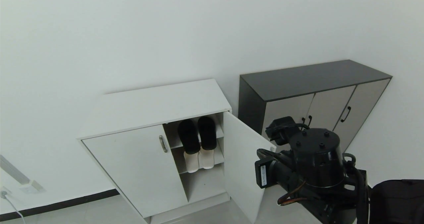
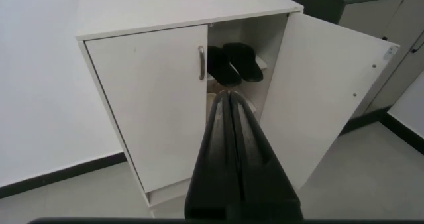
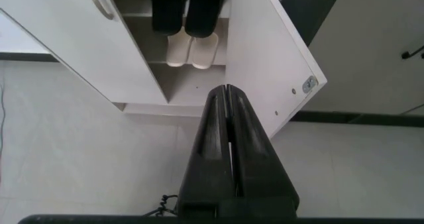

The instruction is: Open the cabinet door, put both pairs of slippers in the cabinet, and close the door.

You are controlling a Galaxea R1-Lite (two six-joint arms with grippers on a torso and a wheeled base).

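Observation:
The white cabinet [image 1: 155, 105] stands against the wall with its right door [image 1: 241, 164] swung open and its left door [image 1: 135, 167] closed. A pair of black slippers [image 1: 197, 134] sits on the upper shelf. A pair of white slippers [image 1: 198, 159] sits on the shelf below. My left gripper [image 2: 228, 95] is shut and empty, held in front of the cabinet's opening, with the black slippers [image 2: 235, 59] beyond it. My right gripper [image 3: 227, 88] is shut and empty, close to the open door [image 3: 265, 58] and pointing toward the white slippers [image 3: 192, 50].
A dark grey cabinet [image 1: 314, 78] with closed doors stands right of the white one. A white socket box with a cable [image 1: 29, 186] lies by the wall at the lower left. The floor [image 3: 79, 158] before the cabinet is bare tile.

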